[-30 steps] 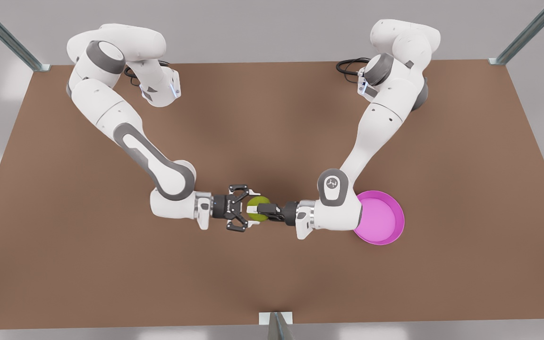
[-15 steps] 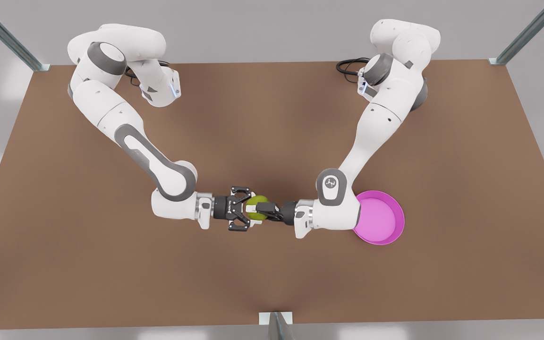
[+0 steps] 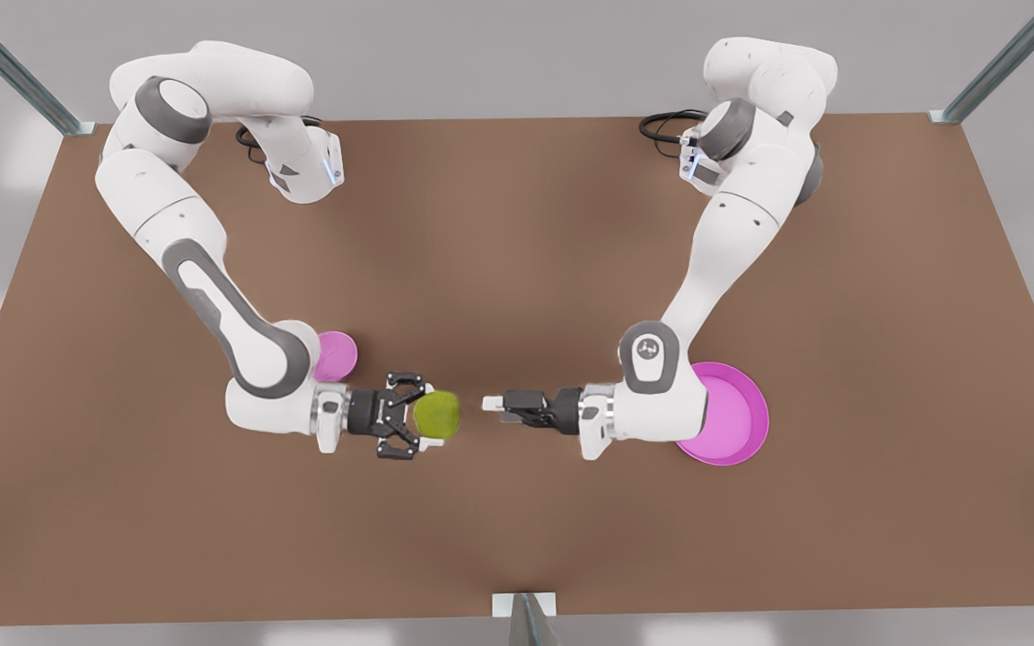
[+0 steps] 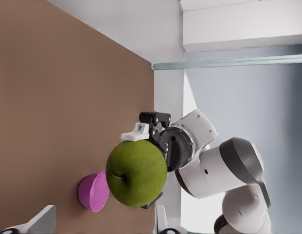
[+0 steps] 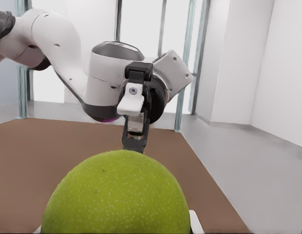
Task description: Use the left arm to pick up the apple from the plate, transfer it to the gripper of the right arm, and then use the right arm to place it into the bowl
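As right pincer [image 3: 425, 416] grips apple [image 3: 438, 414] facing left pincer [image 3: 492, 405], bowl [image 3: 338, 354] sits half-hidden.

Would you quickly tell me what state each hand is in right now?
Left hand: open, holding nothing.
Right hand: shut on the apple.

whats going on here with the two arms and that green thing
It is an apple handover. The right gripper, on the front view's left, is shut on the apple and holds it above the table. The left gripper faces it, open and clear of the fruit. The bowl sits just behind the right arm's wrist, with no apple in it yet. The plate lies under the left arm.
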Controlling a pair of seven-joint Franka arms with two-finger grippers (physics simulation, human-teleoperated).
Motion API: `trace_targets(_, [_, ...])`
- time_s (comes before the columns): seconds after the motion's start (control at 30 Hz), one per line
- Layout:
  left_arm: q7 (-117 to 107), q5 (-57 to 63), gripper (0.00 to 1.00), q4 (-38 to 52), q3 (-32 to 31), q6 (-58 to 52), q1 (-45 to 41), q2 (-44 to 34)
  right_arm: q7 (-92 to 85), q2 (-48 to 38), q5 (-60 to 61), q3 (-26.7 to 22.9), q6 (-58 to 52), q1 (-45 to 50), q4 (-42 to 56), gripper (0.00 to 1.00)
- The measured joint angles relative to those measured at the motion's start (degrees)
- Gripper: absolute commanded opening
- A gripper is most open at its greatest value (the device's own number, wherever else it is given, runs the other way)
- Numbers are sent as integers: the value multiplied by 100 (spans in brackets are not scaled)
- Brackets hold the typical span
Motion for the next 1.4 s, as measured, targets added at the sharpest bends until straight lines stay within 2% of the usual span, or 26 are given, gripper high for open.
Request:
trace_targets(0.07, [-105,670,100,0,16,-473,635,-367,-4,-9,-352,-34,-259,-254,-26,82])
trace_targets(0.2, [-405,4258,100,4,15,-2252,1387,-1422,-3,-53,-1188,-63,-902,-860,-89,82])
trace_targets(0.27, [-563,5536,100,-1,8,-3054,1661,-1670,8,-99,-1697,-68,-1280,-1182,-105,82])
trace_targets(0.3, [-646,5956,100,-418,195,-3306,1703,-2034,16,-112,-1999,-69,-1476,-1350,-108,82])
trace_targets(0.33, [-724,6149,100,-1644,883,-3268,1430,-2908,24,-116,-2311,-70,-1656,-1473,-99,82])
trace_targets(0.37, [-799,6182,100,-2576,1475,-3172,1141,-3576,43,-119,-2664,-66,-1835,-1553,-63,82])
trace_targets(0.43, [-940,6206,100,-3104,1953,-3170,953,-4058,101,-242,-3359,-57,-2195,-1678,14,82])
trace_targets(0.47, [-1003,6223,100,-3020,2030,-3230,893,-4127,144,-409,-3707,-54,-2367,-1709,29,82])
trace_targets(0.57, [-1167,6282,100,-1878,2085,-3699,700,-3808,311,-761,-4782,-5,-2761,-1727,37,82])
trace_targets(0.67, [-1306,6362,100,-1668,2098,-4034,658,-3708,473,-1025,-5595,-44,-2988,-1650,-42,82])
trace_targets(0.73, [-1391,6379,100,-1649,2095,-4185,550,-3679,568,-1338,-5892,-421,-3010,-1344,-178,83])
trace_targets(0.87, [-1536,6392,100,-1459,2078,-4359,406,-3544,735,-1869,-6190,-1031,-2663,-848,-818,83])
trace_targets(1.03, [-1697,6415,100,-1451,2089,-4467,388,-3508,963,-2369,-6291,-1459,-2010,-397,-1550,83])
trace_targets(1.4, [-1967,6520,100,-1458,2093,-4550,317,-3500,1416,-2979,-6281,-1727,-676,-44,-2925,83])
